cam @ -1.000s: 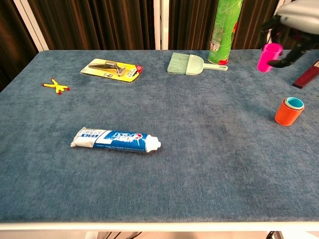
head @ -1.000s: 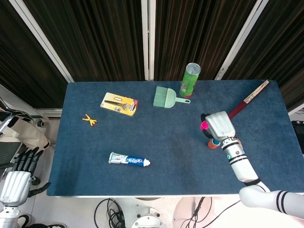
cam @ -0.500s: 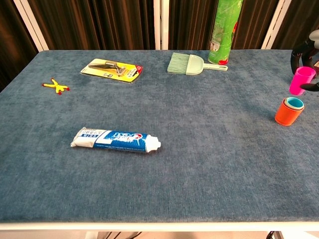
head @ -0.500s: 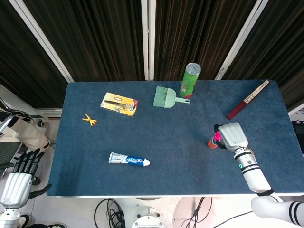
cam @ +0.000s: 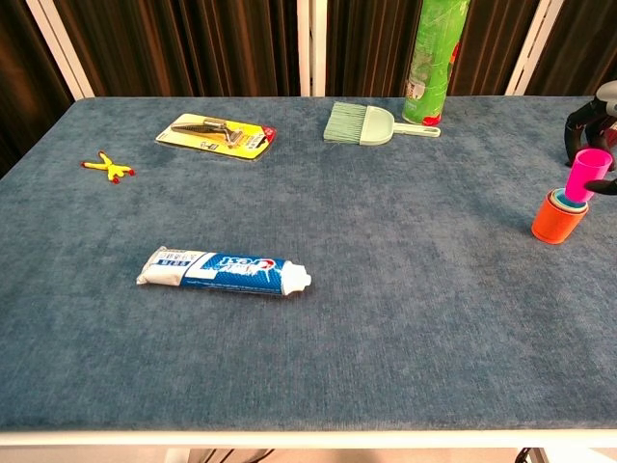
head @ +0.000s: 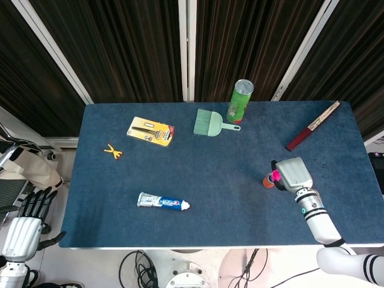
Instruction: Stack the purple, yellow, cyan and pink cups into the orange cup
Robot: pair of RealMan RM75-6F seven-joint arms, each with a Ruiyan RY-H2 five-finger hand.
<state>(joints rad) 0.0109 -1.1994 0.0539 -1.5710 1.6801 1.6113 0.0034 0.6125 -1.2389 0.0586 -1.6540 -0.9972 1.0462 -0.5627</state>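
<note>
Pink cup, gripped by the right hand, is tilted just over the orange cup.

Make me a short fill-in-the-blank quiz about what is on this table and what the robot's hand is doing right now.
1. The right hand holds a ____ cup over the orange cup.
2. The toothpaste tube lies flat, its cap pointing toward the ____ cup.
3. The small brush lies next to a tall ____ can.
4. The left hand hangs off the table and holds ____.

Missing words: pink; orange; green; nothing
</note>
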